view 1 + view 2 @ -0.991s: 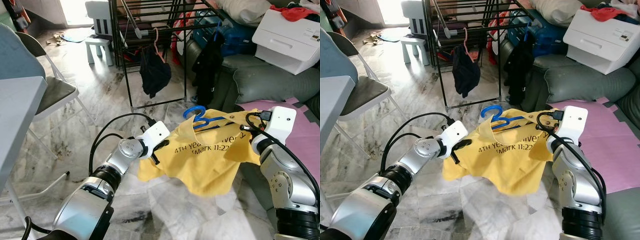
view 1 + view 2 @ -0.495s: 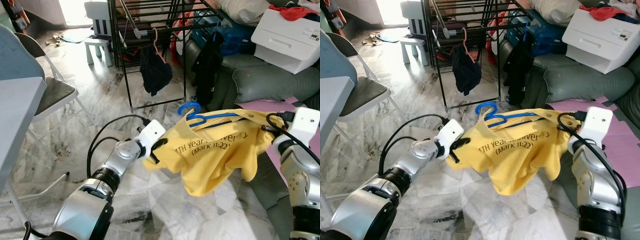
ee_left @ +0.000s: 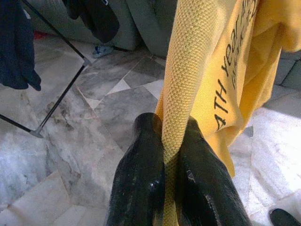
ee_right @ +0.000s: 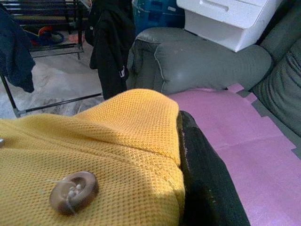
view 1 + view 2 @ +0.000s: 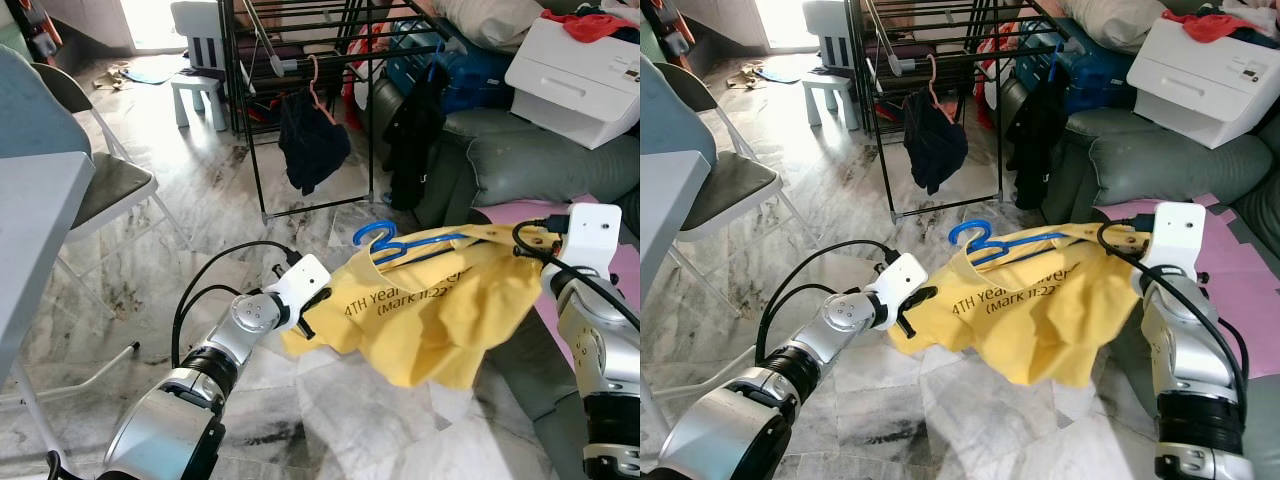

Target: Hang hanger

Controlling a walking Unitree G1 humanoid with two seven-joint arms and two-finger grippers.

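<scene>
We're holding the yellow shirt (image 5: 430,310) stretched between both arms: left gripper (image 3: 171,155) is pinching its shoulder, right gripper (image 4: 188,155) is clamping the collar side. The blue hanger (image 5: 400,243) is sitting inside the shirt, long axis running left-right between us, hook poking up nearer the left arm. The drying rack (image 5: 300,60) is standing ahead and up-left of the hook, well apart, so the left side is leading.

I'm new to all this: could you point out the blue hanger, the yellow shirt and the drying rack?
blue hanger (image 5: 376,236), left eye view, on its hook.
yellow shirt (image 5: 440,320), left eye view, on its front below the print.
drying rack (image 5: 242,110), left eye view, on a black upright bar.
</scene>
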